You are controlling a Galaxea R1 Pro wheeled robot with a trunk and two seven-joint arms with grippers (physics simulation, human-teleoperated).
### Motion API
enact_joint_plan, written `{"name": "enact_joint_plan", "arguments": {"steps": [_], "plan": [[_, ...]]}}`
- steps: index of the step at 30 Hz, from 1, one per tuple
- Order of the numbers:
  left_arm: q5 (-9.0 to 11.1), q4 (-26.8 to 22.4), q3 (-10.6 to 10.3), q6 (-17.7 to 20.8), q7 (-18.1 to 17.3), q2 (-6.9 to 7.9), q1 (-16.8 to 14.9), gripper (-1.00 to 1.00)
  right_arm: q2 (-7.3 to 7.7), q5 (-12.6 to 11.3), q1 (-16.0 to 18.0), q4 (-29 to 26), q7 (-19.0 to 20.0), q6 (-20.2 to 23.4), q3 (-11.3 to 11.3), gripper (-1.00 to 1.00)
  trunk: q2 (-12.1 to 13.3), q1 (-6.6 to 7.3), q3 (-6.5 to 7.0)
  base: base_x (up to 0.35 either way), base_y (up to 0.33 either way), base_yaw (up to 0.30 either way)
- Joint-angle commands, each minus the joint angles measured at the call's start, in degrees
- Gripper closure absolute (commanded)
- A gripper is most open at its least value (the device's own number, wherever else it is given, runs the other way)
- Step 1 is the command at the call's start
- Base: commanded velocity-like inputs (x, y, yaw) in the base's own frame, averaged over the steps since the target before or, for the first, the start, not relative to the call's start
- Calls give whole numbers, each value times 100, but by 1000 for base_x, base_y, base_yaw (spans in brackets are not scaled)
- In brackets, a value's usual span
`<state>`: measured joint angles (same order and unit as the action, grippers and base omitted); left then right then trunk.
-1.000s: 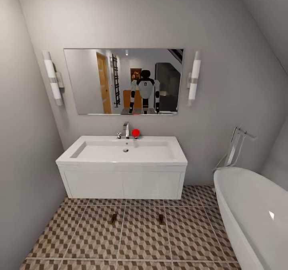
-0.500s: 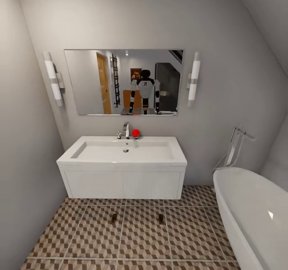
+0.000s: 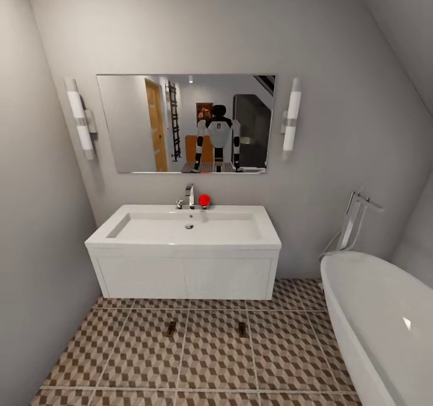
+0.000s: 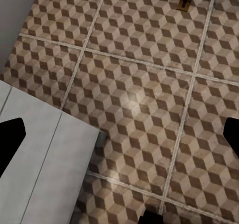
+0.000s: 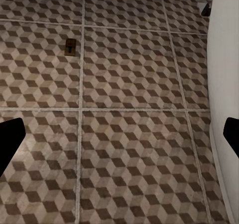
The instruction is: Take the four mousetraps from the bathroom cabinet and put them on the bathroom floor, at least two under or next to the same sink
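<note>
Cube-patterned floor (image 3: 216, 358) lies ahead of you, wall lamp (image 3: 80, 126) at left, then the mirror (image 3: 186, 123) above the sink (image 3: 183, 228). Two mousetraps (image 3: 171, 328) lie apart on the tiles just in front of the vanity. At right sits the tub (image 3: 379, 322). Your left gripper (image 4: 119, 134) and right gripper (image 5: 119, 134) both hang spread wide, empty.

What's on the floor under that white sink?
Two mousetraps lie on the patterned floor just in front of the sink. The space directly beneath its cabinet is hidden from here.
</note>
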<state>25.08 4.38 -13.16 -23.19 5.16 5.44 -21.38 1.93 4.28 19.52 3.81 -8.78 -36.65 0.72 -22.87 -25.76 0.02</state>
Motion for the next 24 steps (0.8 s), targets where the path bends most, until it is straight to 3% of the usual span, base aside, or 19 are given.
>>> {"name": "enact_joint_plan", "arguments": {"steps": [1,24], "plan": [[24,19,-48,-27,11,-4,-6,-100,0,47,8,23,-36,-27,7,-100,-5,-2,-2,0,0,0],[24,19,-49,-33,-2,-21,-6,-100,0,47,8,23,-36,-27,7,-100,-5,-2,-2,0,0,0]]}}
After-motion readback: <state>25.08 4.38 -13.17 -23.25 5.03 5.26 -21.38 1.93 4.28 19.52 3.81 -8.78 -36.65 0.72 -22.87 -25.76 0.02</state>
